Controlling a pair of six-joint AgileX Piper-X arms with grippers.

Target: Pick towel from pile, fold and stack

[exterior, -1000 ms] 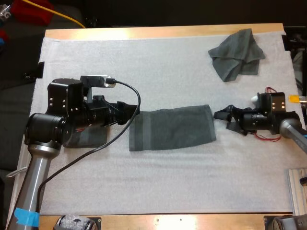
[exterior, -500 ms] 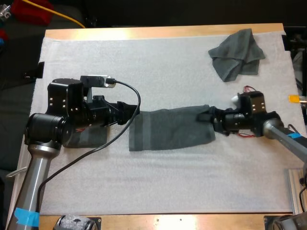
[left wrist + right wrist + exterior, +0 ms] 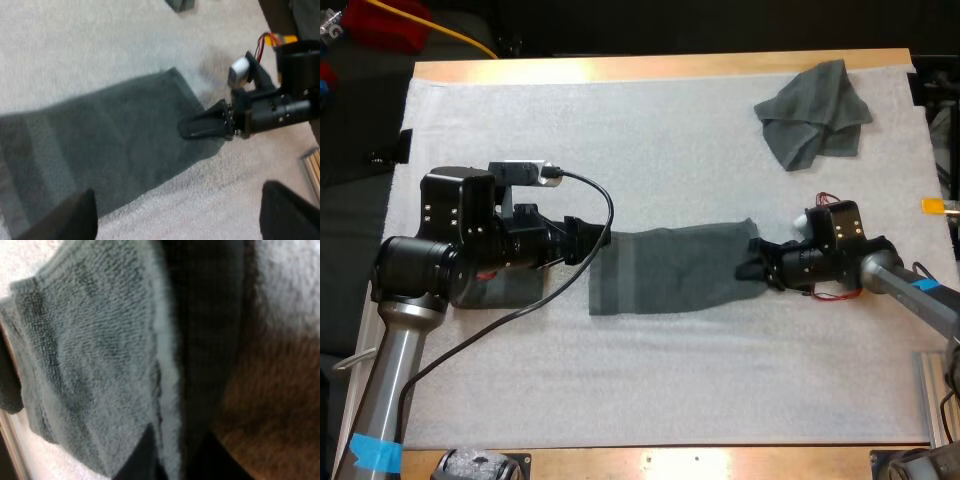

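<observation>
1. Your left fingers [image 3: 582, 240] are held high over the white mat [image 3: 650, 130], pointing at the left end of the flat towel [image 3: 670, 270] and just short of its edge.
2. In the left wrist view those two fingers [image 3: 75, 217] stand wide apart with nothing between them but the near part of the flat towel [image 3: 100, 145] and the mat below. They are open and hold nothing.
3. Your right fingers [image 3: 755, 268] are at the opposite, right end of the flat towel, on its lower right corner.
4. From the left wrist view you see the right fingers [image 3: 205, 125] as one dark wedge, tip down on that same corner of the towel.
5. In the right wrist view the towel's hem [image 3: 90, 365] is bunched up close against a dark finger [image 3: 210, 340]. The fingers are closed on the cloth, with the edge gripped between them.
6. The flat towel lies spread in one long strip near the middle of the mat, running left to right between your two arms, slightly tilted.
7. A crumpled towel [image 3: 815, 112] sits well apart at the far right of the mat, touched by neither arm.
8. The mat covers most of the counter [image 3: 650, 68], whose wooden edge shows along the far side.
</observation>
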